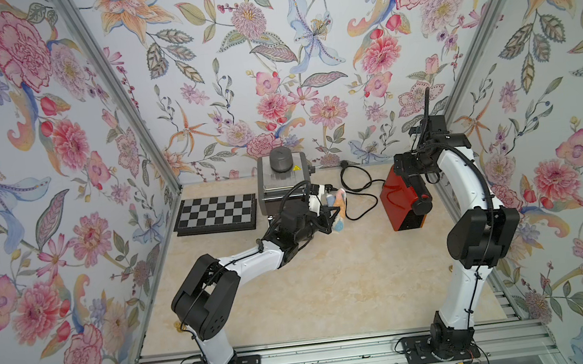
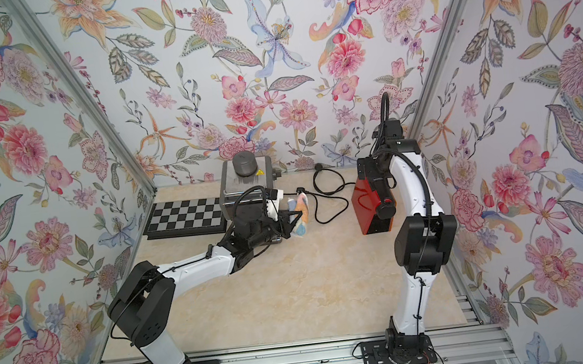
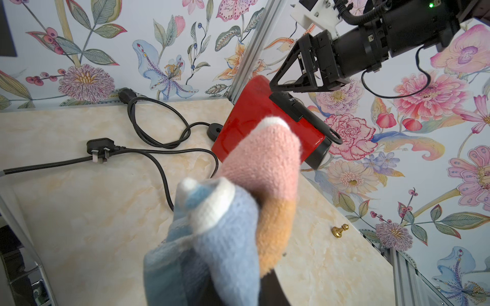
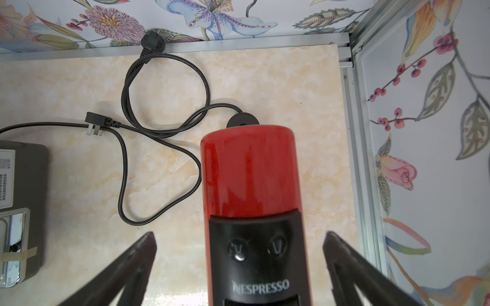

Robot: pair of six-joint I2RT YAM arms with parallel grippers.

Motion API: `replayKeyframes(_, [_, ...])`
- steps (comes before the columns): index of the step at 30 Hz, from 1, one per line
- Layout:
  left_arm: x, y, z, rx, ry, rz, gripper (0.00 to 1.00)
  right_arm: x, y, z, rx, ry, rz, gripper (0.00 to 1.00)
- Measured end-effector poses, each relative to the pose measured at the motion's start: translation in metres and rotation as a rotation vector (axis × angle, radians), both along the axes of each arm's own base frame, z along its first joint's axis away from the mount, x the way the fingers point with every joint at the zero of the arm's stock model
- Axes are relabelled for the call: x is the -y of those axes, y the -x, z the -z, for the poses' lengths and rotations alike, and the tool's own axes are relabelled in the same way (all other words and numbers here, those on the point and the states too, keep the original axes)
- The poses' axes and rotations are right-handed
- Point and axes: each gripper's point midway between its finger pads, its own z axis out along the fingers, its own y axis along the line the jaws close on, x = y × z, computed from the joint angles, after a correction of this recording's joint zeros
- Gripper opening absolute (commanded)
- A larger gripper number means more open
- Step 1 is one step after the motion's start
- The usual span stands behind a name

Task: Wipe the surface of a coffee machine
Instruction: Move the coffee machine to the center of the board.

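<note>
Coffee machine (image 1: 394, 193): red with a black top strip, it stands on the right side of the table (image 1: 314, 292), toward the back and near the right wall rail.

The front of the table is bare marble-pattern surface. In a wrist view a small brass pawn (image 3: 340, 230) stands close to the table's right edge.

Past mid-table, the left gripper (image 1: 327, 211) is clamped tight on a bunched pastel cloth (image 1: 339, 203) of pink, orange, blue and white. The cloth hides the fingertips in the wrist view. It hangs left of the machine and well apart from it, touching none of its surface.

Black cords (image 4: 120, 182) lie looped on the table between cloth and machine.

The right gripper (image 4: 238, 234) hovers over the machine's black top with its jaws spread as wide as they go, one finger on either side and a clear gap at each. It holds nothing. Whether it touches the top I cannot tell.

Left of the cloth a chessboard (image 1: 216, 214) lies flat. Just beside it, against the back wall, stands a grey appliance (image 1: 284, 180) with a dark round cap.
</note>
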Motion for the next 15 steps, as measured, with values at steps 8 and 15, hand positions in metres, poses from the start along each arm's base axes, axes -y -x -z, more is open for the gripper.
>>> replayKeyframes(8, [-0.007,-0.007,-0.004,0.003,0.022,-0.014,0.0,0.0,0.002,0.023,-0.083,0.0,-0.043,0.98])
replayKeyframes(15, [-0.008,-0.009,-0.007,0.005,0.037,-0.016,0.0,0.005,0.004,0.034,-0.13,0.029,-0.057,0.94])
